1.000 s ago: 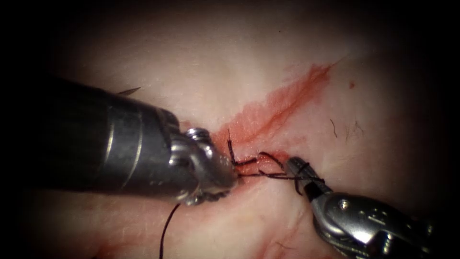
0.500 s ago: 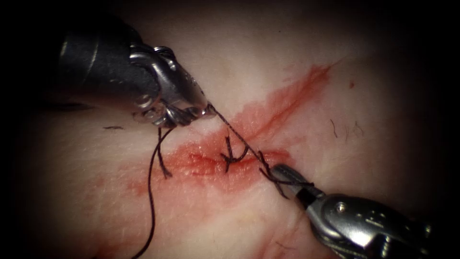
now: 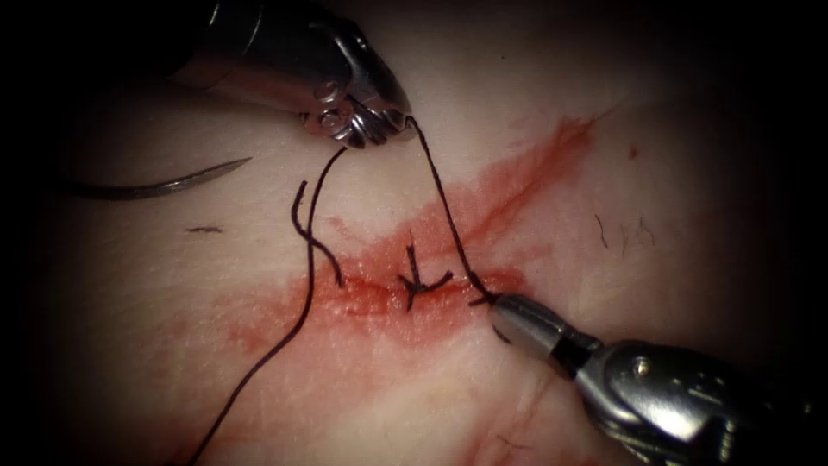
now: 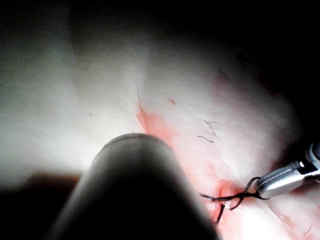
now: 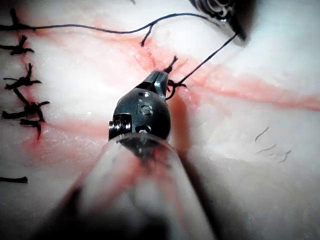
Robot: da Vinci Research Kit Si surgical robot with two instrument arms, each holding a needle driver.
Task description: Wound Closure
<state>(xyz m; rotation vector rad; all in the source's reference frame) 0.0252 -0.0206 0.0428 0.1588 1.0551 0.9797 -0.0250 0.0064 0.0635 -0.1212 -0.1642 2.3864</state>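
My left tool [image 3: 398,126] is above the cut [image 3: 483,216], its jaws shut on the dark thread [image 3: 442,200]. That strand runs taut down to my right tool [image 3: 502,311], whose jaws are shut on the thread's short end at the cut's right part. A tied stitch [image 3: 414,281] with short tails sits on the cut just left of the right tool. The curved needle [image 3: 164,183] lies free on the tissue at the far left, held by neither tool. In the right wrist view my right tool [image 5: 160,80] pinches thread [image 5: 202,62] leading to the left tool [image 5: 222,12].
Long slack thread [image 3: 297,302] trails from the left tool toward the lower left, with a loose curled tail [image 3: 312,235] beside it. Red fluid [image 3: 345,298] stains the tissue along the cut. Several earlier stitches [image 5: 25,95] show in the right wrist view.
My left tool has risen up and away from the cut, drawing the thread taut from the right tool. The right tool stayed by the cut. The needle came into sight.
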